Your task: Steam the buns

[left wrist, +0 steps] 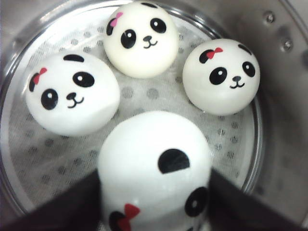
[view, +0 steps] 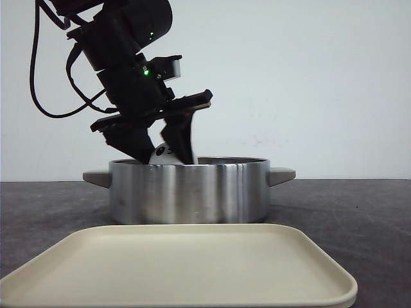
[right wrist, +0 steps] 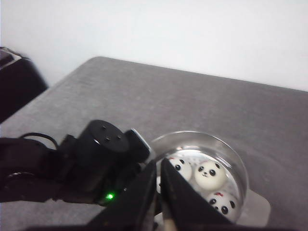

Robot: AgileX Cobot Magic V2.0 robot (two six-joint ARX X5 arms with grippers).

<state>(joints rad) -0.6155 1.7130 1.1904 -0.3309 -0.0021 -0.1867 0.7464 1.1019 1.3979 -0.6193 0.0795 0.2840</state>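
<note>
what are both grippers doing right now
Left gripper: opening around a glossy white panda-face bun inside the steel pot.
Right gripper: shut, holding nothing.

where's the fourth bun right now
Front view: the fourth bun sits in the left gripper, just above the pot rim, left of centre.

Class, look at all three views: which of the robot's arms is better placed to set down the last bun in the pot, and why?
The left. Its gripper already has the fourth bun inside the pot, beside three buns; the right gripper hangs above, shut and empty.
</note>
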